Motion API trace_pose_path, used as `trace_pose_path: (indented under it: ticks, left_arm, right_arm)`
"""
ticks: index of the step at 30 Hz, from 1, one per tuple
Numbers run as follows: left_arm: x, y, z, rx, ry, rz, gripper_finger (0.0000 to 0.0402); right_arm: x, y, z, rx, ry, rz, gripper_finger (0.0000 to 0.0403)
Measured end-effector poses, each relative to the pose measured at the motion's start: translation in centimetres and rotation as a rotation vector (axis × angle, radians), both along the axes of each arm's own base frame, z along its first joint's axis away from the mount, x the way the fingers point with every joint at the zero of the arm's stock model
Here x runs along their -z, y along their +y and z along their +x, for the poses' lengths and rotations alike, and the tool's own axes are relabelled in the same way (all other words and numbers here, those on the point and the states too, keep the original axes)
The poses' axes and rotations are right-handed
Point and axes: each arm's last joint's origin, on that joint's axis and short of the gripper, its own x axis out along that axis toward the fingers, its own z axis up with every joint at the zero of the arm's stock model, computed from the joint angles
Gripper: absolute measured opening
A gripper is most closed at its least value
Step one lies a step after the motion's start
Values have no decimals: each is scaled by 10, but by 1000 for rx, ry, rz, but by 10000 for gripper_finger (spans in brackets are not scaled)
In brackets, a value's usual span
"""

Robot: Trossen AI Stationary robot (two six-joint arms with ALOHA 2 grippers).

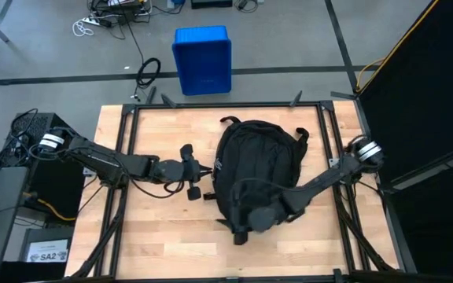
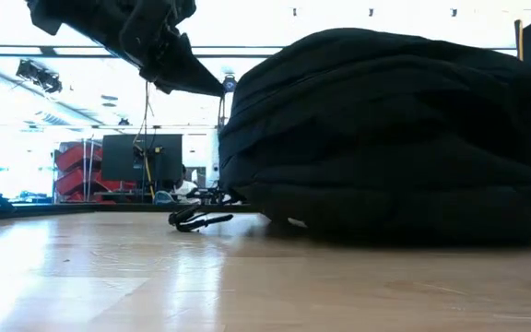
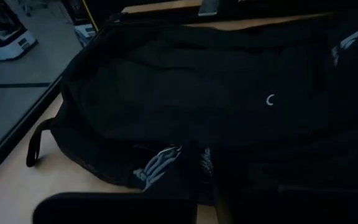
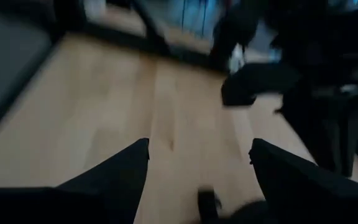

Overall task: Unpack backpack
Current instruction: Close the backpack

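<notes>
The black backpack (image 1: 258, 161) lies flat in the middle of the wooden table (image 1: 148, 236), its rounded bulk filling the low view (image 2: 385, 138) and the left wrist view (image 3: 197, 81). A thin white reflective strip (image 3: 157, 165) shows on its near face. My left gripper (image 1: 204, 174) is shut and points at a downward slant at the backpack's left side; in the low view it (image 2: 212, 88) hangs above the table. My right gripper (image 1: 244, 232) hovers over the backpack's near end, open, with bare wood between its fingers (image 4: 197, 165). My left gripper reaches the backpack's left side (image 2: 230, 97) with shut fingers, coming at a downward slant from the table's left. I cannot tell whether it touches or holds any fabric there, because everything at the tips is dark.
A blue crate (image 1: 202, 59) stands on the floor beyond the far edge. Black frame rails (image 1: 124, 157) run along the table's sides. A loose black strap loop (image 2: 196, 219) lies on the wood by the backpack's left. Bare wood shows at the near left (image 1: 156, 244).
</notes>
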Motion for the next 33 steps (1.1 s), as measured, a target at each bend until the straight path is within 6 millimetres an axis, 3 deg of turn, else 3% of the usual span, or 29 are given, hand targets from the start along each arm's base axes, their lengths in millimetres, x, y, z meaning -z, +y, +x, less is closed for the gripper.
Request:
trace_pose_path:
  ticks: [5, 10, 16, 25, 33]
  left_arm:
    - [1, 5, 0, -24, 8, -8, 0]
    - [1, 6, 1, -34, 0, -19, 0]
    - [4, 6, -1, -21, 38, -23, 0]
    - [1, -15, -2, 130, 9, -69, 0]
    - [7, -50, -5, 260, 16, -67, 0]
  right_arm:
    - [-10, 1, 33, 125, 247, 15, 237]
    - [23, -7, 51, 209, 498, -42, 221]
    - [36, -14, 30, 414, 695, -46, 193]
    - [27, -10, -10, 648, 799, -153, 164]
    - [21, -5, -16, 616, 745, -255, 161]
